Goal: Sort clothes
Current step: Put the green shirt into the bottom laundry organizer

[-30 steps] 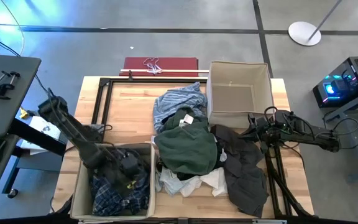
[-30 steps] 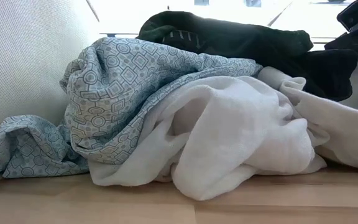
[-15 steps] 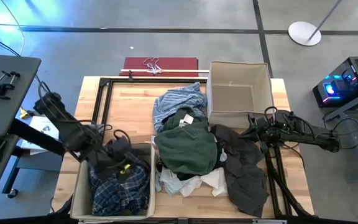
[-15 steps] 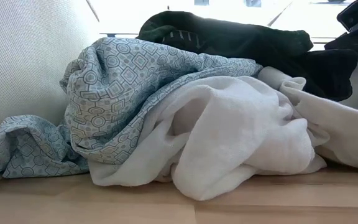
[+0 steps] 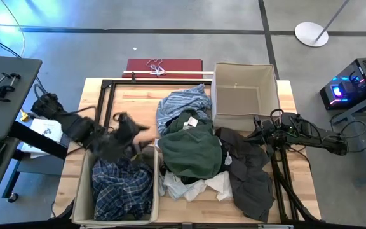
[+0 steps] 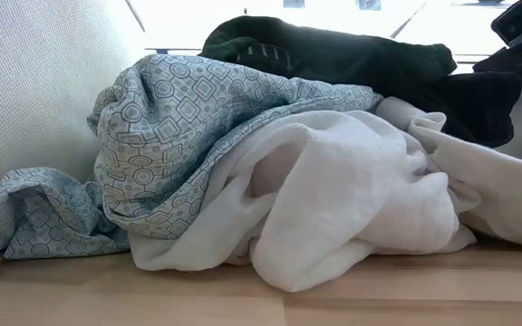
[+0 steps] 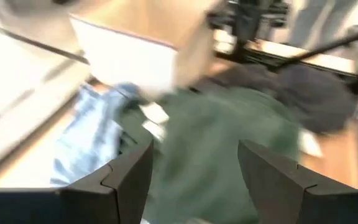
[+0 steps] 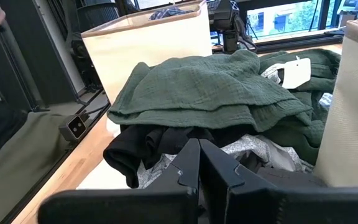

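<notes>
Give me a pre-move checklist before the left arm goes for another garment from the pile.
1. Navy-white plaid shirt lies inside the near-left beige fabric box: ok.
2. Left gripper empty, fingers apart with nothing between them: ok.
3. Left gripper clear of the box, above the table beside the pile: ok, though it is blurred in the high view.
4. Next garment reachable: dark green top lies uppermost on the pile, uncovered: ok.
5. Right gripper out of the way, resting at the pile's right edge by the charcoal grey piece, fingers closed: ok.
6. Far beige fabric box free for sorting, nothing seen inside: ok.
</notes>
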Tool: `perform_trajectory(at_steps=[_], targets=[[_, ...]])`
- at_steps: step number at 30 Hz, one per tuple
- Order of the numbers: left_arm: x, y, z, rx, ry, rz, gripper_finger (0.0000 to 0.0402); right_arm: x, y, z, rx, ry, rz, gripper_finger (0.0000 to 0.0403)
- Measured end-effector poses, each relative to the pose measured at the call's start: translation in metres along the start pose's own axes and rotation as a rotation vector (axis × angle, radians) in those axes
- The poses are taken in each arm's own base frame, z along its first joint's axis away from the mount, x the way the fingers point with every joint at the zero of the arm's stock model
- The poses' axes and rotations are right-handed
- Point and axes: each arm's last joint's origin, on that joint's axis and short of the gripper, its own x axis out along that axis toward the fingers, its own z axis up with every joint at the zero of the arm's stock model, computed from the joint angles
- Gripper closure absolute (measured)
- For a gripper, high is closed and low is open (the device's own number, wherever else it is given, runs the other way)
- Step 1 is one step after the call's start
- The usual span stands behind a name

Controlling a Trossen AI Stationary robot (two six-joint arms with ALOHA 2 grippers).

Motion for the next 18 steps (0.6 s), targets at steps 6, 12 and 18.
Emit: perform_trajectory(at_steps=[6, 12, 18], targets=[[0.032, 0.033, 0.021, 0.082, -0.008, 0.157, 0.0174, 0.0, 0.0, 0.0, 0.0, 0.0, 0.0, 0.0402], [0.055, 0.063, 0.044, 0.172, -0.053, 0.244, 0.0174, 0.0, 0.0, 0.0, 0.0, 0.0, 0.0, 0.0402], [0.068, 0.09, 0.072, 0.224, -0.178, 0.231, 0.0174, 0.0, 0.0, 0.0, 0.0, 0.0, 0.0, 0.0402]])
